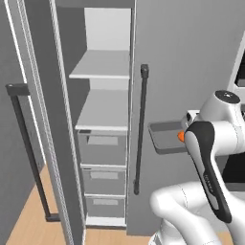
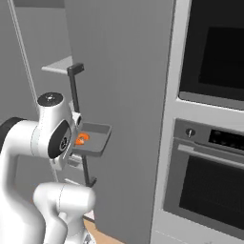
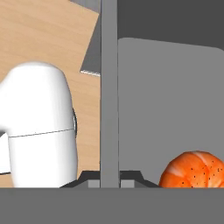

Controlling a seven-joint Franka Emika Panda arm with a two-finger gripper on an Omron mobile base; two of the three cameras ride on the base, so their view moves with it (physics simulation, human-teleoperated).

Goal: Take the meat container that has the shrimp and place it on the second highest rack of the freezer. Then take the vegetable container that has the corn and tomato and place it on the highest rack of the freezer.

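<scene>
The meat container (image 1: 164, 137) is a dark grey shallow tray held level in the air before the freezer's (image 1: 191, 52) shut right door. The small orange shrimp (image 1: 181, 136) lies at the end of the tray nearest the hand. From the right, the meat container (image 2: 96, 138) and shrimp (image 2: 82, 139) sit just past my wrist. In the hand view my gripper (image 3: 109, 183) is shut on the tray's rim (image 3: 109, 87), with the shrimp (image 3: 194, 170) on the tray floor beside it. The vegetable container, corn and tomato are out of view.
The freezer's left door (image 1: 28, 119) stands open, showing the highest rack (image 1: 103, 64), the second rack (image 1: 105, 110) and three grey drawers (image 1: 103, 148). A long dark handle (image 1: 142, 129) runs down the shut door. The black oven (image 2: 209, 181) and microwave (image 2: 214, 52) stand to the right.
</scene>
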